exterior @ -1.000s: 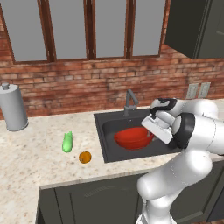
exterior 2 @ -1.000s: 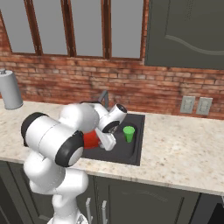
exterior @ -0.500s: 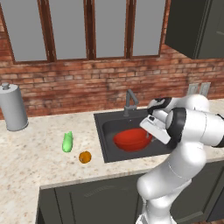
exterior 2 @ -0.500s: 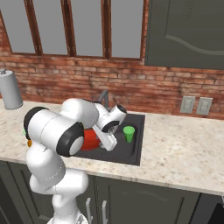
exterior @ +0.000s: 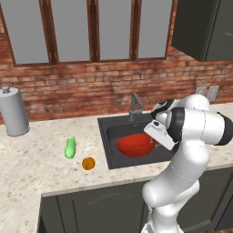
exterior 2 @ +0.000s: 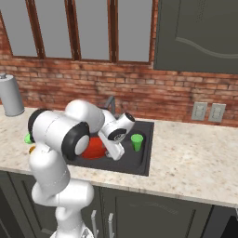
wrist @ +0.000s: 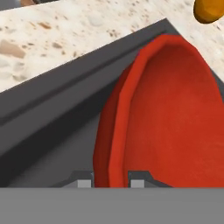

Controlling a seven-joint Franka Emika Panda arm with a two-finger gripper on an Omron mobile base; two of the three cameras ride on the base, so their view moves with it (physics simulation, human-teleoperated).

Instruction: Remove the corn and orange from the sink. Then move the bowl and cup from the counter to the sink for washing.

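Since a second ago your arm has swung its elbow up and back, and the bowl has shifted slightly with your gripper, while cup, corn and orange have stayed put. Your gripper (wrist: pixel 111 183) is clamped on the rim of the red bowl (exterior: pixel 134 144), which sits between the jaws inside the sink (exterior: pixel 107 144). Beside them stands the green cup (exterior 2: pixel 136 142), also in the basin. Beyond the jaws, across the sink wall, the orange (exterior: pixel 88 163) and corn (exterior: pixel 70 148) lie on the counter (exterior: pixel 41 170).

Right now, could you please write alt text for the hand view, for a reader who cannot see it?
The red bowl stands in the dark sink, with its rim between the two fingers at the bottom edge. Speckled counter lies beyond the sink, and the orange sits on it at the top right corner.
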